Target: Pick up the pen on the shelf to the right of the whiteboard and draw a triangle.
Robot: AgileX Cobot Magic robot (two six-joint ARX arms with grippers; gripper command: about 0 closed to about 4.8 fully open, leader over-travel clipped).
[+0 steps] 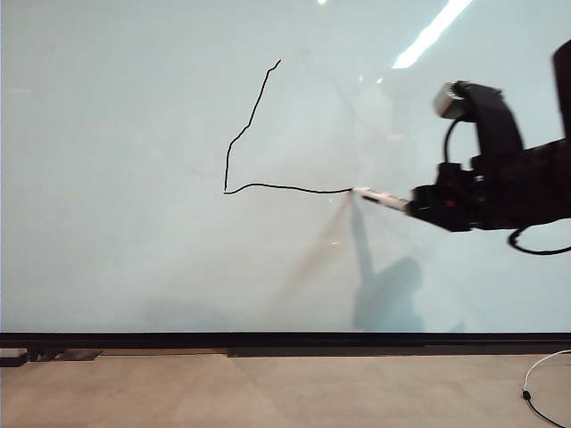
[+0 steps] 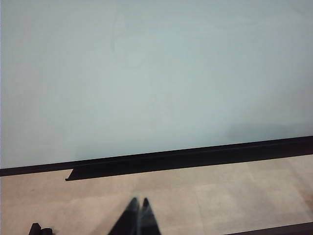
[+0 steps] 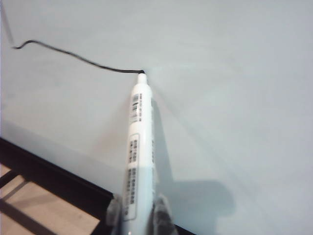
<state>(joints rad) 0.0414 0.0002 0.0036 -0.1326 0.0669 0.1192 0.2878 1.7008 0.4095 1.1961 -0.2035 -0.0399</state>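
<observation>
The slim white pen (image 3: 138, 147) is pinched tight in my right gripper (image 3: 137, 215), its dark tip touching the big pale whiteboard (image 1: 116, 259). The thin black triangle (image 1: 245, 134) has two sides drawn — the last slanted side is left. My left gripper (image 2: 139, 215) is held about level with the right one — closed, empty.

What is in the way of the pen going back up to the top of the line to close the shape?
Nothing visible. The right gripper holds the pen with its tip at the base line's right end. The whiteboard between there and the triangle's peak is bare. The left gripper sits shut, about level with the right one.
</observation>
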